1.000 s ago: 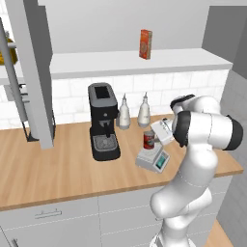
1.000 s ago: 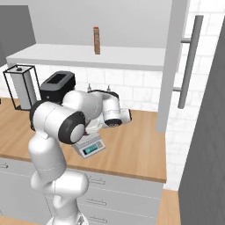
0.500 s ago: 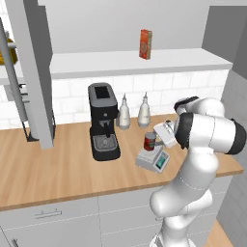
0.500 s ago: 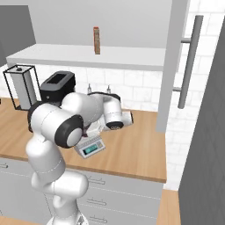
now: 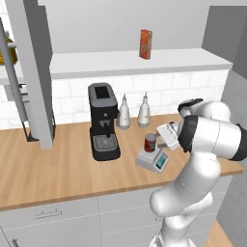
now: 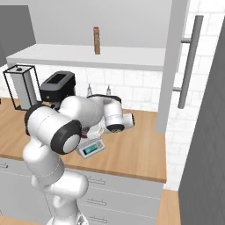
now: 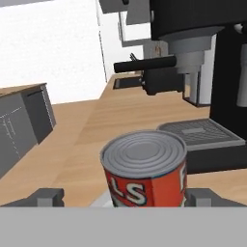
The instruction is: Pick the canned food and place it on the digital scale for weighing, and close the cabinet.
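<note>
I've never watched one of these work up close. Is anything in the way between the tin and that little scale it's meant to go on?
Nothing visible. The canned food already stands upright on the digital scale. The gripper is open, with a finger on either side of the tin and apart from it.

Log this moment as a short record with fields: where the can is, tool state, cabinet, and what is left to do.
canned food: upright on the digital scale, right of the coffee machine
tool: open, one finger on each side of the can, not touching it
cabinet: door open, edge-on, bar handle visible
countertop: two bottles behind the scale
shelf above: orange-red box
remaining: close the cabinet
</note>
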Tool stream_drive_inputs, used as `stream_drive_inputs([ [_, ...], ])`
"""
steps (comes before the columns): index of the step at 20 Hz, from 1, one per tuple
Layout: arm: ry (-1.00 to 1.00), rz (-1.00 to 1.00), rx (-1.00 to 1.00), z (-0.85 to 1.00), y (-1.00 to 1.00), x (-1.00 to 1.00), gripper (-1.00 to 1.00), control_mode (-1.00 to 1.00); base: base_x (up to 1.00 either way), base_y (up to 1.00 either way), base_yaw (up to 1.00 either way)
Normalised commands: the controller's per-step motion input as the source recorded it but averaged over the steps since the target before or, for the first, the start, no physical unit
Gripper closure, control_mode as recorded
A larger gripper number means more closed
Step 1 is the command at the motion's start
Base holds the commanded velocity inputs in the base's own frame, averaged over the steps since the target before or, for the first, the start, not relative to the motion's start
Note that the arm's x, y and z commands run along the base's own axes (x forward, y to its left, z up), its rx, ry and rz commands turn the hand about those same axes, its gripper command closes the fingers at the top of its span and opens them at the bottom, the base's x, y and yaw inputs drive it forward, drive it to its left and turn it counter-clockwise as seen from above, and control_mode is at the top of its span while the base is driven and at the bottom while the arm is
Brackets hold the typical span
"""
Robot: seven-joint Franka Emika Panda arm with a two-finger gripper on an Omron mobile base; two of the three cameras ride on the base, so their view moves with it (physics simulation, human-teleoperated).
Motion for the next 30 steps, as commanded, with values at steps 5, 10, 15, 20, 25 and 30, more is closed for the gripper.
stream_drive_inputs([
  [5,-0.05,0.00,0.02,0.00,-0.36,-0.02,-1.00,-1.00,0.00,0.00,0.00],
  [10,-0.25,-0.02,0.02,0.12,-0.14,-0.59,-1.00,-1.00,0.00,0.00,0.00],
  [15,-0.42,-0.04,0.00,0.38,0.00,-0.86,-1.00,-1.00,0.00,0.00,0.00],
  [20,-0.33,-0.11,-0.02,0.37,0.08,-0.82,-1.00,-1.00,0.00,0.00,0.00],
  [25,-0.50,-0.29,-0.13,0.48,0.15,-0.67,-1.00,-1.00,0.00,0.00,0.00],
  [30,-0.70,-0.42,-0.24,0.60,0.34,-0.37,-1.00,-1.00,0.00,0.00,0.00],
])
